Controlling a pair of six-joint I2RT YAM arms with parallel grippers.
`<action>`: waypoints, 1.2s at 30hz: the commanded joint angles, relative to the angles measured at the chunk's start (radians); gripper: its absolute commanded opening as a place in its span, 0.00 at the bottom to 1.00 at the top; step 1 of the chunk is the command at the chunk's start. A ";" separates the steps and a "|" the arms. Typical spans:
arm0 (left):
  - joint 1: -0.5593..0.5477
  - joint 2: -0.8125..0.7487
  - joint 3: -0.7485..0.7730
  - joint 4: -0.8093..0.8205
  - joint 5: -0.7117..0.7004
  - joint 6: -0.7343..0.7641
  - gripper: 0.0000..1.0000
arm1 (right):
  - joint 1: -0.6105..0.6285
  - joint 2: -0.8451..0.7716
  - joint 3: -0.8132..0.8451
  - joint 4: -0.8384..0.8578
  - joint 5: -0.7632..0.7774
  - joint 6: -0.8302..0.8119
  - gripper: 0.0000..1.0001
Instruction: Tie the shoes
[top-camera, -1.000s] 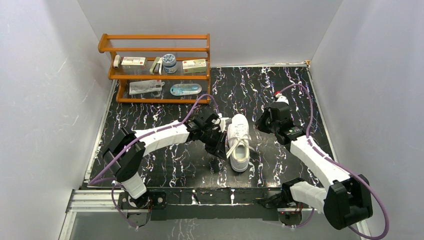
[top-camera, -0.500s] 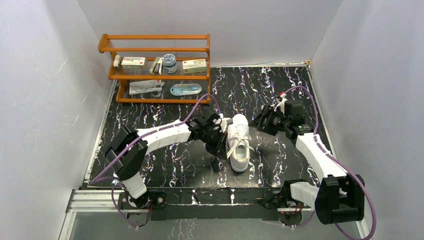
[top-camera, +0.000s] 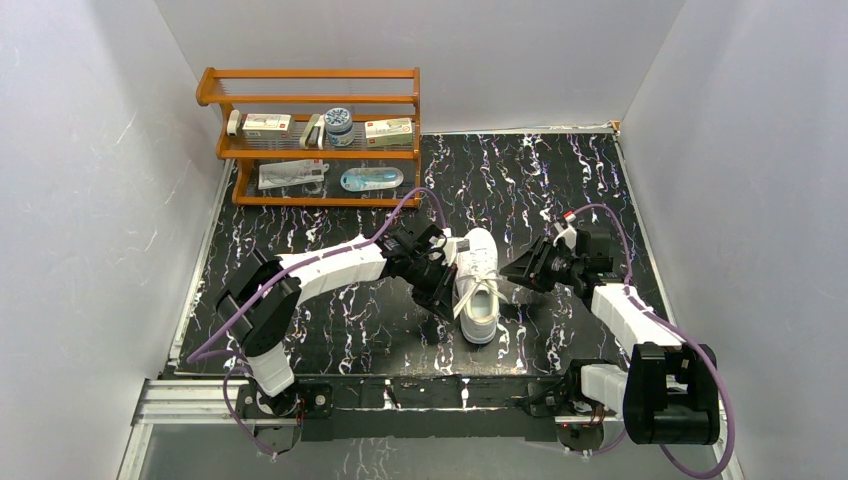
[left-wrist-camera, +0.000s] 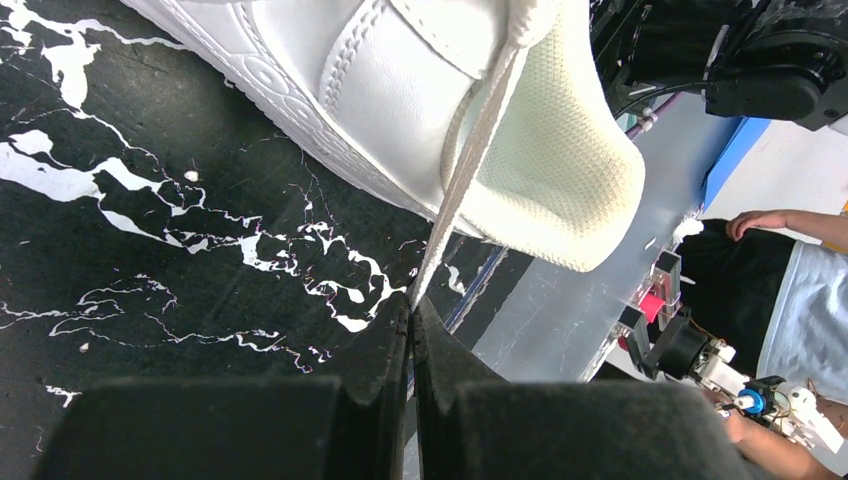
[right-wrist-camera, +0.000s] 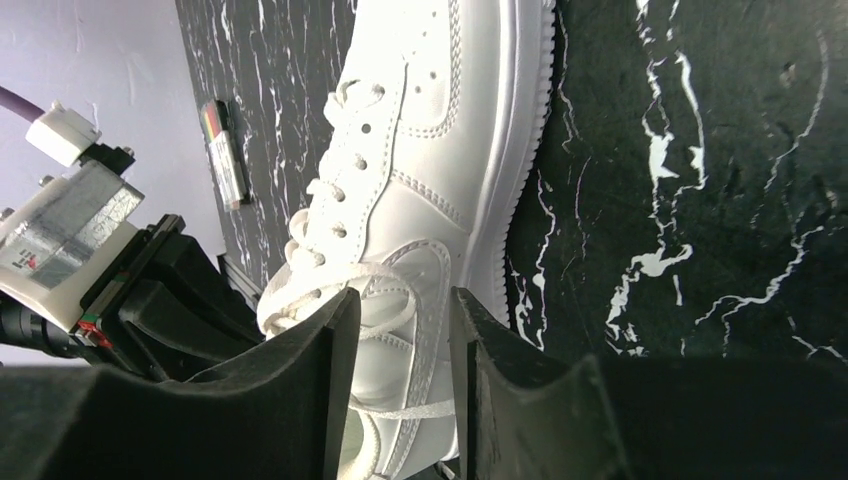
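The white sneaker (top-camera: 478, 285) lies mid-table, toe away from the arms, and it also shows in the right wrist view (right-wrist-camera: 440, 130). My left gripper (top-camera: 441, 297) is at its left side, shut on a white lace (left-wrist-camera: 470, 160) that runs taut from the collar down into the closed fingertips (left-wrist-camera: 411, 305). My right gripper (top-camera: 517, 271) is open at the shoe's right side, level with the laces. In the right wrist view its jaws (right-wrist-camera: 405, 310) stand apart in front of a lace loop (right-wrist-camera: 390, 290), not touching it. The shoe's heel collar (left-wrist-camera: 560, 170) shows in the left wrist view.
A wooden shelf rack (top-camera: 310, 140) with boxes, a jar and packets stands at the back left. White walls close in the black marbled table (top-camera: 330, 330). A small striped stick-like object (right-wrist-camera: 225, 150) lies beyond the shoe. The left arm (right-wrist-camera: 90, 250) is just left of the shoe.
My right gripper has swung down and back toward me, at the shoe's right side. The left gripper has stayed by the shoe, holding the lace.
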 joint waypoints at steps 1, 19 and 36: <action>0.003 -0.019 0.019 -0.092 0.047 0.030 0.00 | -0.020 -0.009 -0.024 0.115 -0.045 -0.002 0.42; 0.002 -0.005 0.042 -0.089 0.072 0.036 0.00 | -0.020 0.162 -0.154 0.595 -0.248 0.185 0.36; 0.003 -0.071 0.011 -0.143 0.005 0.001 0.00 | -0.018 0.077 0.247 -0.094 0.213 -0.202 0.00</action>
